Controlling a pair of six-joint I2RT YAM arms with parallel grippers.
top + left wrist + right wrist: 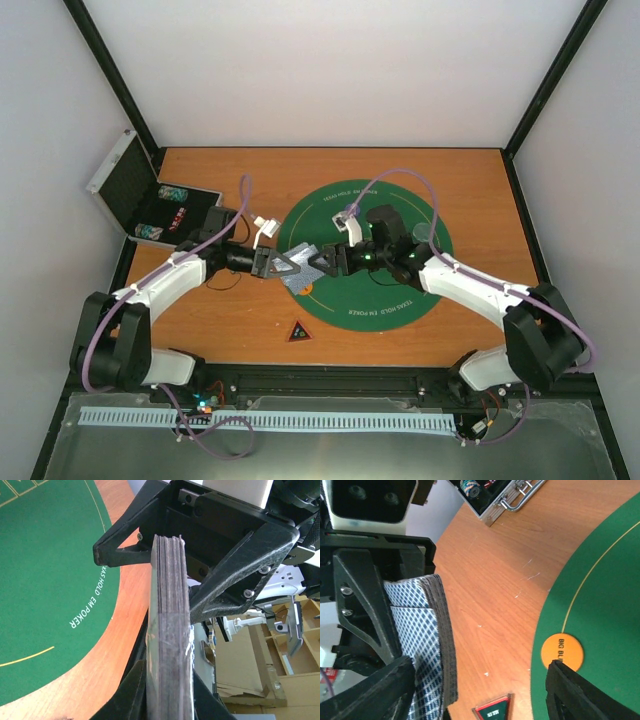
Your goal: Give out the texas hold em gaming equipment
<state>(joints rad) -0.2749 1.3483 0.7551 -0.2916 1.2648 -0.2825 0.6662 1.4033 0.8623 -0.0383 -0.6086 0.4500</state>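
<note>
Over an orange-brown wooden table bearing a round green felt poker mat, the left gripper is clamped on a stack of small grey-blue checked playing cards. The right gripper straddles the stack's free end, jaws apart. This looks like a handover. Next, the right gripper must close squarely on the stack without fanning the cards.

Plain white walls close off the orange-brown wooden table at its far, left and right edges, black frame posts rising from the far corners. A dull metal sheet lies along its near edge; the light is even.
</note>
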